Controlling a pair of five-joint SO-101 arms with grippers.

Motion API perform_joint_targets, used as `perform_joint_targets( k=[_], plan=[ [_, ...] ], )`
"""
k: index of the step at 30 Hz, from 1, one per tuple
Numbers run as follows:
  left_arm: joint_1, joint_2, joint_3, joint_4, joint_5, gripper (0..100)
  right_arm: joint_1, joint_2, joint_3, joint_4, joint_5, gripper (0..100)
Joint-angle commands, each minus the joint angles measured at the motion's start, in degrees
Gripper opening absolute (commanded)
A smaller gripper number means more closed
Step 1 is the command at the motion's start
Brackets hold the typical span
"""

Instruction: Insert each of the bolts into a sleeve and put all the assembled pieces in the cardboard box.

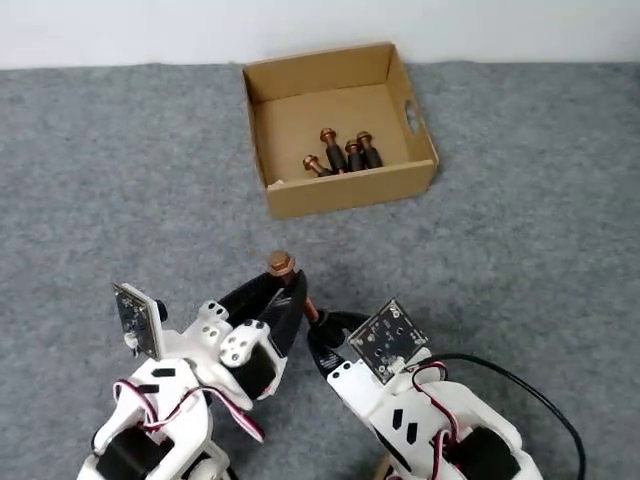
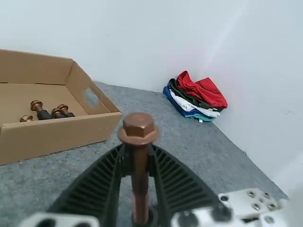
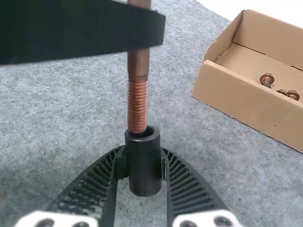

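**Between the two arms, bolt tip at the sleeve's mouth**

Well apart, the cardboard box (image 1: 300, 200) holds four assembled pieces (image 1: 343, 153). The left gripper (image 2: 138, 156) clamps the bolt (image 2: 137, 130) below its head, and the right gripper (image 3: 142, 165) clenches the sleeve (image 3: 143, 163). Both long axes stand roughly upright (head up, threads down). Any tilt or sideways offset could jam the threads on the rim.

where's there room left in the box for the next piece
Box: the back half along the far wall and the strip by the left wall are bare. The four pieces crowd the middle of the wall nearest the arms. Carpet on both sides of the box is open.
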Motion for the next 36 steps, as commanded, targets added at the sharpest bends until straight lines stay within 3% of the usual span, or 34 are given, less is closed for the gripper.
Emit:
perform_joint_targets(
  k=[1, 11, 14, 22, 30, 36],
  plan=[
    [3.78, -0.26, -0.13, 3.16, 0.35, 0, -0.31, -0.22, -1.05, -2.59, 0.53, 0.8],
    [5.54, -0.26, -0.13, 6.42, -1.49, 1, -0.31, -0.22, -0.97, -2.59, 0.53, 0.8],
    [5.71, -0.26, -0.04, 8.7, -6.24, 1, -0.31, -0.22, -0.88, -2.59, 0.53, 0.8],
    [5.36, -0.26, -0.13, 13.36, -13.89, 22, -0.31, -0.22, -0.88, -2.59, 0.53, 0.8],
    [5.19, -0.18, -3.38, 14.24, -15.12, 23, -0.31, -0.22, 0.44, -2.59, 0.26, 0.8],
    [-3.34, -0.18, -9.01, 17.49, -16.44, 23, -0.13, -0.31, 0.97, -2.59, 0.18, 0.8]
  ],
)
